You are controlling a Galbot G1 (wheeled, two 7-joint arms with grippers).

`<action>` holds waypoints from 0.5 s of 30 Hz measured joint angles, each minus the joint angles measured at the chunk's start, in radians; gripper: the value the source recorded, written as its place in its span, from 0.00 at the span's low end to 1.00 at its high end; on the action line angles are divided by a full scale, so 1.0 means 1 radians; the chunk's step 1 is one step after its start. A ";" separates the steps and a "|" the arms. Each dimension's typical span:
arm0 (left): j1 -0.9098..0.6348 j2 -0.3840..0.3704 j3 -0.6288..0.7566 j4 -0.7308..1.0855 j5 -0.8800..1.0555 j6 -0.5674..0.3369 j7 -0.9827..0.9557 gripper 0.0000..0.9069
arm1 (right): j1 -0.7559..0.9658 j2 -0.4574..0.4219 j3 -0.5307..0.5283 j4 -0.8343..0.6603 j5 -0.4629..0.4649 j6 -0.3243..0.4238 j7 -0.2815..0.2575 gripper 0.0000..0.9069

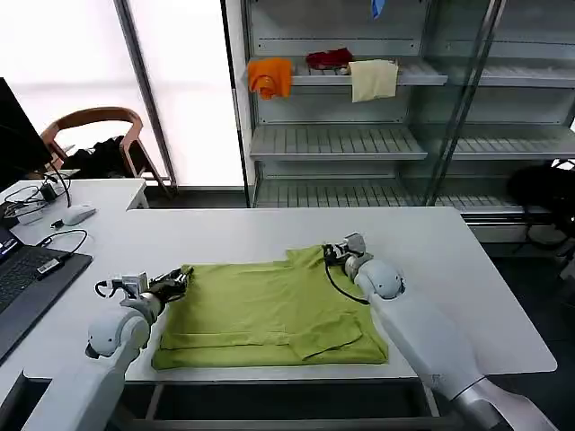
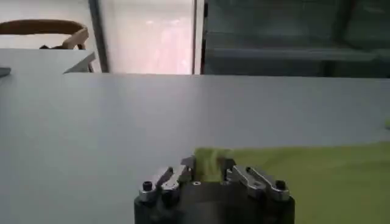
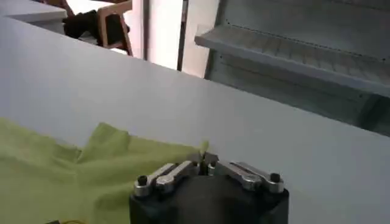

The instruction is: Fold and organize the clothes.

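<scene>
Your lime yellow-green short-sleeved T-shirt of thin soft fabric lies partly folded on the white table, near its front edge, spread between the two arms. Left tool sits low at the shirt's far left corner; in the left wrist view its fingers stand close together with a bunched bit of green fabric clamped between them, the rest of the cloth running off flat to one side. Right tool rests at the shirt's far right corner, where the cloth rises to a small peak; in the right wrist view the fingertips are pinched together on the very tip of that green corner, the fabric fanning away behind it across the table. A lower layer of the shirt shows as a folded band along the near edge. Beyond the table, a metal shelf rack carries an orange cloth and a cream cloth on an upper shelf, well apart from the work. A laptop sits on the table's left end.
</scene>
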 measured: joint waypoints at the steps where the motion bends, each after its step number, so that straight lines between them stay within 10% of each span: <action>1: 0.001 0.000 0.000 -0.002 0.001 0.000 0.000 0.00 | -0.001 0.000 0.001 0.003 0.000 0.000 0.000 0.00; 15: -0.007 0.009 -0.005 -0.048 -0.025 -0.016 -0.040 0.00 | -0.009 -0.029 0.012 0.093 0.038 -0.002 0.022 0.00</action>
